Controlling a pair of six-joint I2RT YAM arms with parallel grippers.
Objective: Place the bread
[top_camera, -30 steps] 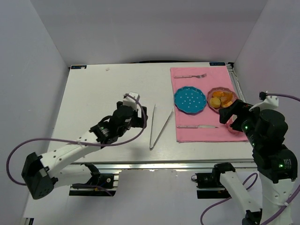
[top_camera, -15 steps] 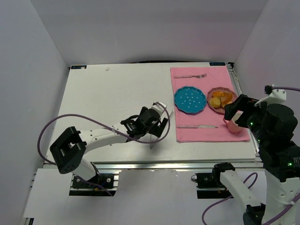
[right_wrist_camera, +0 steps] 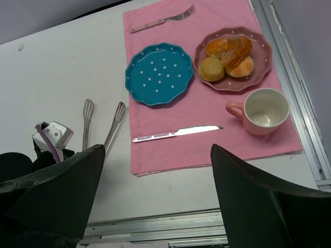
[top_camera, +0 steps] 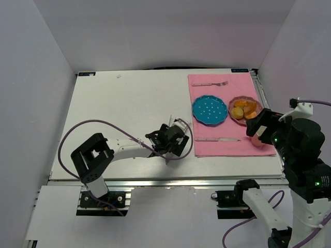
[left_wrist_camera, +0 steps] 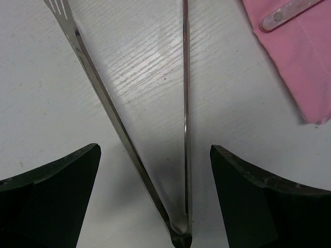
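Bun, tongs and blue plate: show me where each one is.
Bun [right_wrist_camera: 211, 68], right wrist view, middle of its top.
Tongs [left_wrist_camera: 112, 111], left wrist view, midway along the left arm.
Blue plate [right_wrist_camera: 159, 72], right wrist view, bare centre.

We look into a robotics lab's test booth: a white table boxed in by bare pale walls, an aluminium rail along its near edge, and purple cables looping from two robot arms. The one homely touch is a place setting on a pink mat, with a blue plate, fork and knife.
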